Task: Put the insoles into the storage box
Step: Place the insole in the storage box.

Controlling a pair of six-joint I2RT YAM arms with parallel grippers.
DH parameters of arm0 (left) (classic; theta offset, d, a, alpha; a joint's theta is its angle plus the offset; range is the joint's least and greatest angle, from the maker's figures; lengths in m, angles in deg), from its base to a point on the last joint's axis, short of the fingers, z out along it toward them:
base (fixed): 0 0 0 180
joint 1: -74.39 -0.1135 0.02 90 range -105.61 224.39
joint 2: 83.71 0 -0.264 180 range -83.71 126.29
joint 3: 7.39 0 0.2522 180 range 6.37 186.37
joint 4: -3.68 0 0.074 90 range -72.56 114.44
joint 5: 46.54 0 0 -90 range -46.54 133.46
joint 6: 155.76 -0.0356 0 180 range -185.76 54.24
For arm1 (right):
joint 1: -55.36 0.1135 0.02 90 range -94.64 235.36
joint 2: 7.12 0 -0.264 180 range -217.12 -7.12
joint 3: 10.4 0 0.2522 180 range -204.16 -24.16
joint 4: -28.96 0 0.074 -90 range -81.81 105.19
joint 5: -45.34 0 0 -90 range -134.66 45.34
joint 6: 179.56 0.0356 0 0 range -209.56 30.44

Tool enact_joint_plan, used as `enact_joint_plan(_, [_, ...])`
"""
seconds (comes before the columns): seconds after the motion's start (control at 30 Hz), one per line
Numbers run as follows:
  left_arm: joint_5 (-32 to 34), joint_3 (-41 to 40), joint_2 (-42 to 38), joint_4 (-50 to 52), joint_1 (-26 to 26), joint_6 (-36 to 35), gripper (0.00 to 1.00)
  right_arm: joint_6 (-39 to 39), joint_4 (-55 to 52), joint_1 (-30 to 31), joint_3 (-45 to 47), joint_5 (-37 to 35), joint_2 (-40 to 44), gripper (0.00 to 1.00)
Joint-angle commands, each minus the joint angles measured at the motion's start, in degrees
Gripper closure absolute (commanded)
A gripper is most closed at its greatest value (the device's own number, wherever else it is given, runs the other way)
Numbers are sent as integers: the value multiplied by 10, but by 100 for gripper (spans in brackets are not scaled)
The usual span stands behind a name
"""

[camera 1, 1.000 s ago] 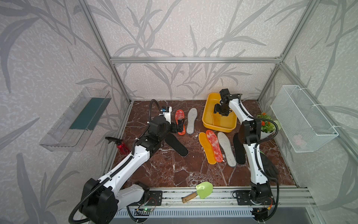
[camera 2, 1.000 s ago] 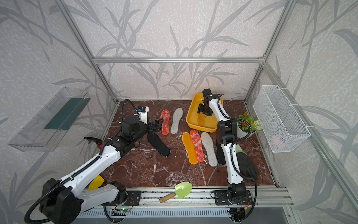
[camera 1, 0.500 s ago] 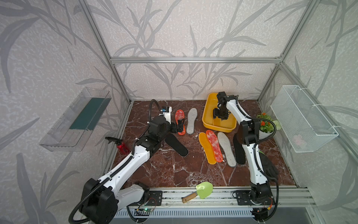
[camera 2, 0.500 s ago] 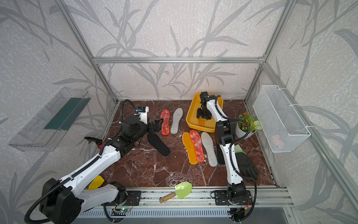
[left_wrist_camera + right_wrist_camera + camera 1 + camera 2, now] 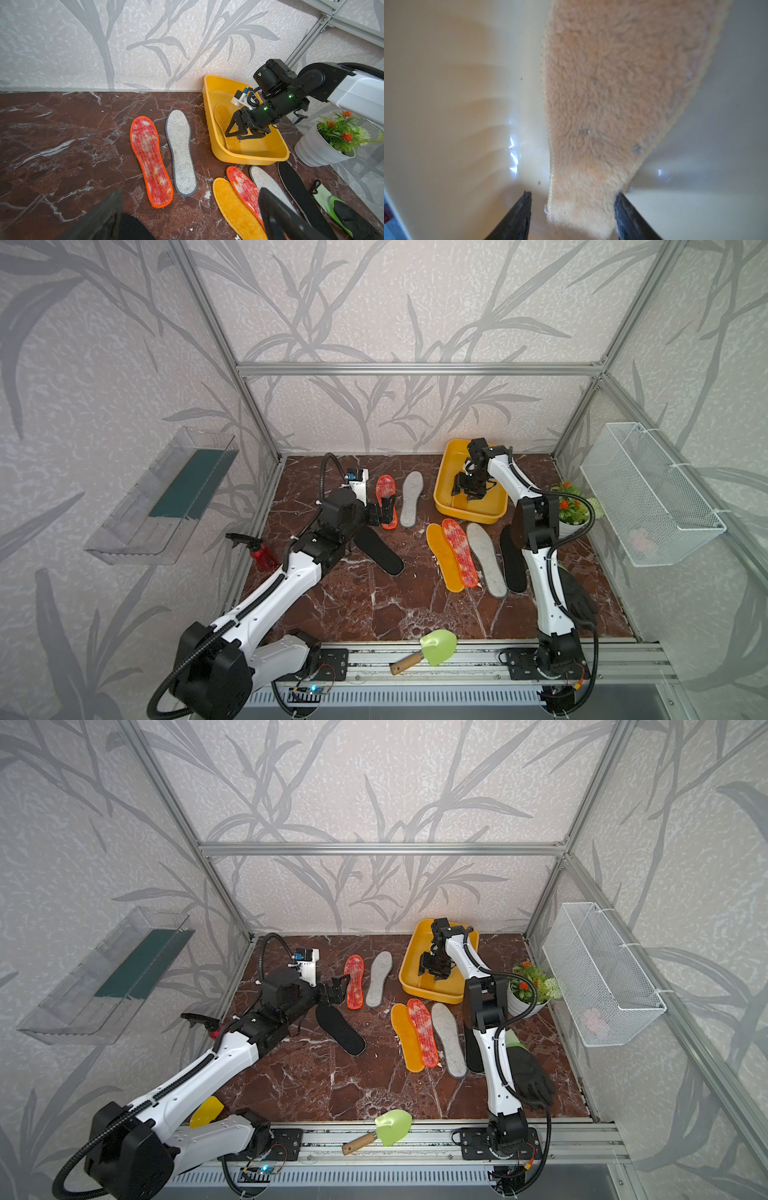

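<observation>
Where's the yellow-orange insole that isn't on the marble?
In the left wrist view, the yellow-orange insole lies inside the storage box at the back right, under the right gripper.

In the right wrist view the yellow-orange insole (image 5: 612, 104) runs off the frame at both ends. The right gripper (image 5: 572, 192) shows only 2 fingertips (image 5: 521, 212), cut by the edge; whether either touches the insole cannot be told. In both top views this gripper and the right arm (image 5: 511, 477) cover much of the storage box (image 5: 469, 515), so the insole inside barely shows. That arm's elbow hides part of 1 black insole (image 5: 513, 568); the left arm (image 5: 332, 526) hides an end of the other black insole (image 5: 380, 551). In the left wrist view the left gripper (image 5: 190, 190) is blurred and cut off. The pinkish thing (image 5: 640, 537) in the wire basket (image 5: 648, 489) is too faint to name.
</observation>
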Motion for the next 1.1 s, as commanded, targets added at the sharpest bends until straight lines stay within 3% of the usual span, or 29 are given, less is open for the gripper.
enact_joint_plan(0.0, [7,-3,-10,9,-2,3,1,18,12,-5,-7,22,14,38])
enact_joint_plan(0.4, [14,-6,-16,14,-2,0,1,70,54,-9,-14,64,-15,39])
enact_joint_plan(1.07, [22,-9,-26,23,-2,-7,1,109,75,-11,-76,53,-74,40])
